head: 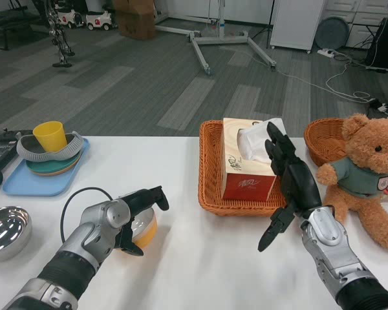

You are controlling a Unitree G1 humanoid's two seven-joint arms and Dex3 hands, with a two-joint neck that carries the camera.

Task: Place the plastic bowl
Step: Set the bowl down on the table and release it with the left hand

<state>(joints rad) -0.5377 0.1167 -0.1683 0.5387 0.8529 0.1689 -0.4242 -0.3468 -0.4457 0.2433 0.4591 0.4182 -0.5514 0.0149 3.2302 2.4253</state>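
An orange plastic bowl [146,230] with a pale inside sits on the white table [200,265] at centre left. My left hand [134,210] grips it, fingers curled over its rim, and hides much of it. My right hand [292,179] is raised above the table at the right, fingers straight and apart, holding nothing, just in front of the wicker basket.
A blue tray [26,184] at far left holds stacked dishes with a yellow cup [50,135] on top. A steel bowl [6,230] sits at the left edge. A rectangular wicker basket [210,168] holds a tissue box [246,161]. A teddy bear [368,174] and round basket [323,139] stand right.
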